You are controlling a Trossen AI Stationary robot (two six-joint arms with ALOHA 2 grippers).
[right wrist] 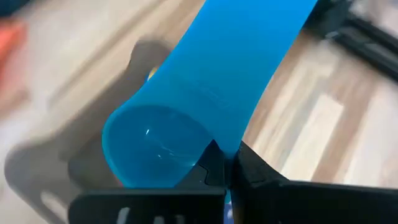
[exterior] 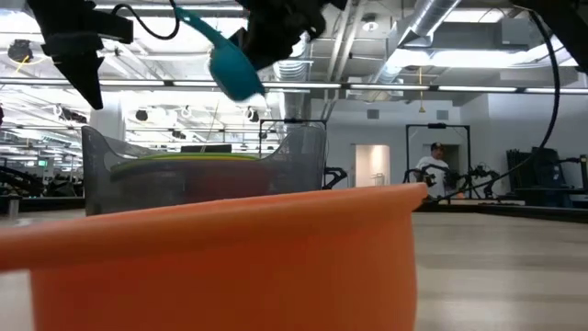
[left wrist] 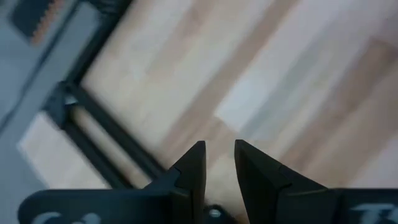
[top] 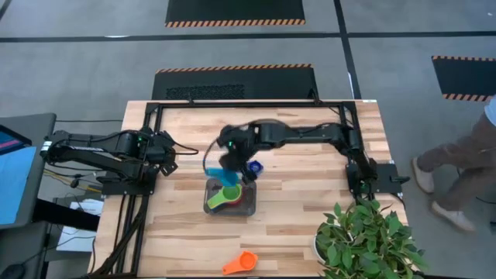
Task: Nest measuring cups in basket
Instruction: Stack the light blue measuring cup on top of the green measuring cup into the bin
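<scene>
The dark grey basket (top: 209,203) (exterior: 303,147) stands mid-table with green (top: 220,199), yellow and red cups nested inside. My right gripper (top: 231,161) (right wrist: 229,165) hovers over the basket's far edge, shut on a light blue cup (top: 208,161) (exterior: 235,72) (right wrist: 155,149). A dark blue cup (top: 254,167) lies on the table just behind the basket. An orange cup (top: 240,263) (exterior: 220,248) lies near the front edge. My left gripper (top: 169,155) (left wrist: 219,155) moves slightly open above bare wood at the left. My right gripper pinches the light blue cup between its two fingers, at the side edge of the handle (right wrist: 231,146) where it joins the bowl. The fingers slant down from the far right. The cup hangs tilted and clear above the basket, its bowl (exterior: 237,78) lowest.
A potted plant (top: 364,240) stands at the table's front right corner. A black frame rail (top: 248,103) runs along the back. A person (top: 457,167) walks past beyond the right edge; another person (exterior: 432,170) stands far off in the room.
</scene>
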